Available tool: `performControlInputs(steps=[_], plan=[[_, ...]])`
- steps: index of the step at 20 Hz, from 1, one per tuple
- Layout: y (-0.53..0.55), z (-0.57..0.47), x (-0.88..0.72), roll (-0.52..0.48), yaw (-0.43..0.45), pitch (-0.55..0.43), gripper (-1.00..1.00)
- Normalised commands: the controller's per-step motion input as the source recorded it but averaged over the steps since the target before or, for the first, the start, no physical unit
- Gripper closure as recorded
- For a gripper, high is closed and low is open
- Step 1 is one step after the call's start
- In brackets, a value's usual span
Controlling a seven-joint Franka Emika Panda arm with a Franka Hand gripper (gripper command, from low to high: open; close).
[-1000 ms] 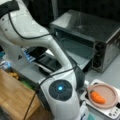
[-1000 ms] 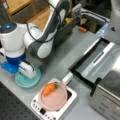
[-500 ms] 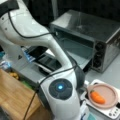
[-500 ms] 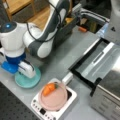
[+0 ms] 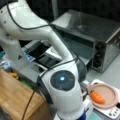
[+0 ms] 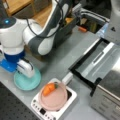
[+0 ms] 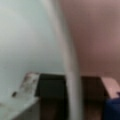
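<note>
In a front view my gripper (image 6: 28,75) points down onto the far left edge of a teal plate (image 6: 26,82) on the grey table. The wrist view shows the plate's teal surface (image 7: 25,37), and its pale rim (image 7: 71,75) runs straight between my two fingers (image 7: 51,92), which press against it on both sides. To that front view's right, an orange carrot (image 6: 48,89) lies in a pink pan (image 6: 56,100) resting on a white electric cooktop. The carrot (image 5: 97,97) also shows in its pink pan (image 5: 107,93).
A steel toaster oven (image 5: 100,37) stands with its door (image 6: 97,61) folded down flat onto the table. A wooden bench (image 5: 15,97) lies at a front view's left. My own arm (image 6: 45,37) arches over the table behind the teal plate.
</note>
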Motion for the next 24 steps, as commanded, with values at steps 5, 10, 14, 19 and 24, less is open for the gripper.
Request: performControlInputs(steps=[5,10,14,19,24], plan=[[0.18,0.32,0.19,-0.072,-0.068,0.187,1.0],[0.17,0.36,0.23,-0.075,-0.095,0.249,1.0],[0.1,0.32,0.24,-0.017,-0.033,0.244,1.0],[0.05,0.25,0.21,0.128,0.011,0.195,1.0],[0.16,0.27,0.12,0.261,-0.008,0.169,1.0]])
